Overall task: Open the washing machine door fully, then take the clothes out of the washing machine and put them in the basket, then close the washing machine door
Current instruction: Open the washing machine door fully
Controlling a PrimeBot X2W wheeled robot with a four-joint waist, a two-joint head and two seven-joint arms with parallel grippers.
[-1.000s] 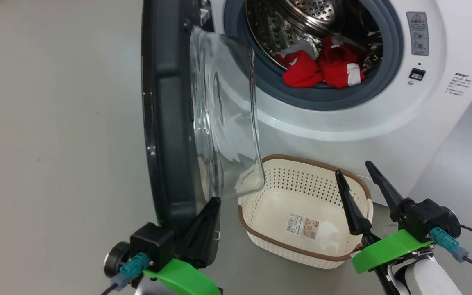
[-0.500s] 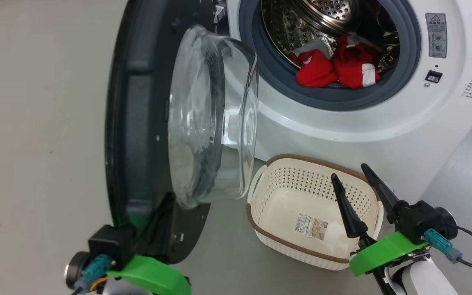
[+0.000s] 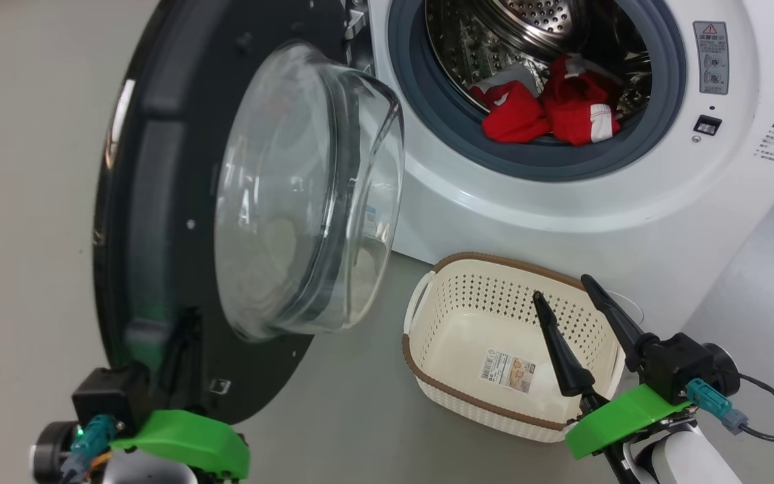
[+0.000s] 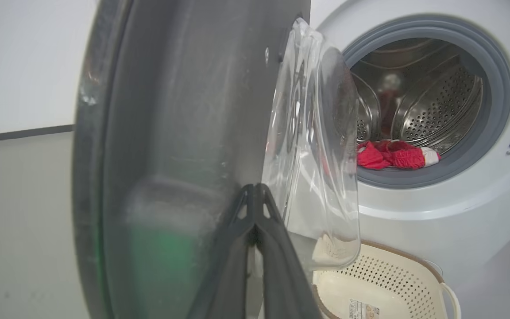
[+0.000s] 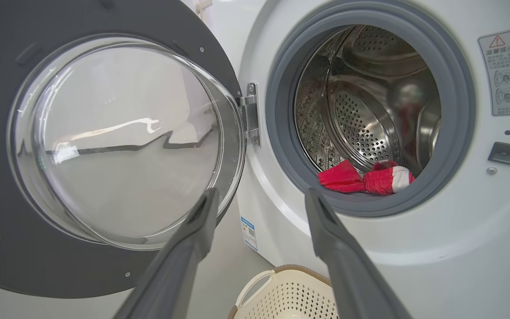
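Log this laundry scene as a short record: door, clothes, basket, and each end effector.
door: washing machine door open, swung to the left of the drum
clothes: red clothes in the drum of the washing machine, near its front lip
basket: basket on the floor below the drum's mouth, no clothes in it
left end effector: shut, against the door's lower inner rim
right end effector: open, holding nothing, above the basket
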